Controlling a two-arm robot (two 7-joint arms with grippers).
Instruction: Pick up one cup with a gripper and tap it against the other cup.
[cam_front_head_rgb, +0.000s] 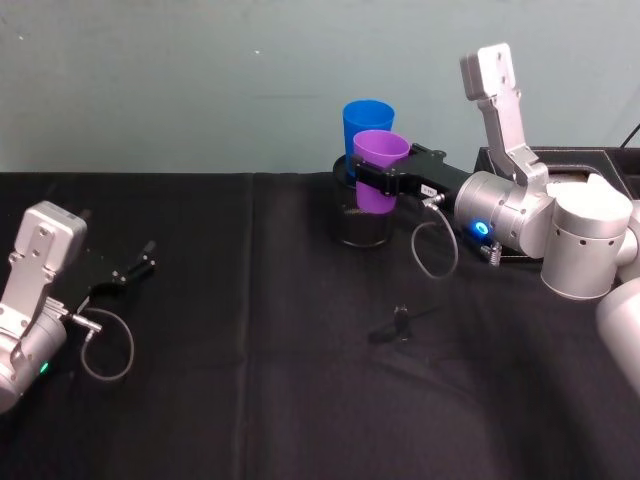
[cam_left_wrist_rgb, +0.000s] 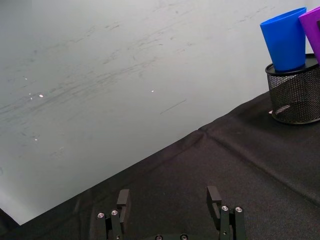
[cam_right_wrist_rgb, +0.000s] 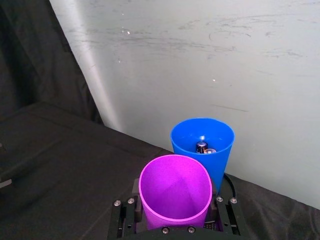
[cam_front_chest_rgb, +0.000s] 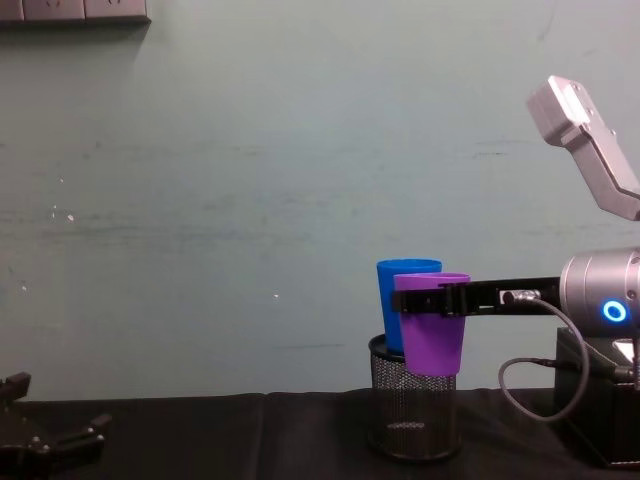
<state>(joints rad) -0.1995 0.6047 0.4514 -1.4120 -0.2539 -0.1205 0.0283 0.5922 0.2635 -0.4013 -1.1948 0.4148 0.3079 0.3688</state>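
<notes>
**Purple cup held aloft beside blue cup, at or near contact**

Left tool (cam_front_head_rgb: 138, 262): parked low over the black surface (cam_front_head_rgb: 250, 380) at the robot's left, jaws apart with nothing between them. Idle, well apart from the cups.

A small dark object (cam_front_head_rgb: 400, 322) lies on the cloth mid-surface; too small to identify.

Right tool (cam_front_head_rgb: 372, 180): reaches in from the right on its silver-grey arm, blue ring lit. Its flat fingers are clamped on the purple cup (cam_front_head_rgb: 379, 170) just below the rim, cup upright, mouth up. The grip below the rim keeps the cup's lower wall free to meet the other cup.

Purple cup hangs clear of the surface, in front of and above the black mesh pen holder (cam_front_head_rgb: 360, 215).

Blue cup (cam_front_head_rgb: 366, 122) stands upright on top of the mesh holder, just behind the purple one. The right wrist view shows two batteries (cam_right_wrist_rgb: 204, 148) in the bottom of it. The holder props it up, which explains why the purple cup is carried this high.

Judgement: walls look touching or just about; true contact cannot be confirmed. Pick-up is done; tap is in hand.
</notes>
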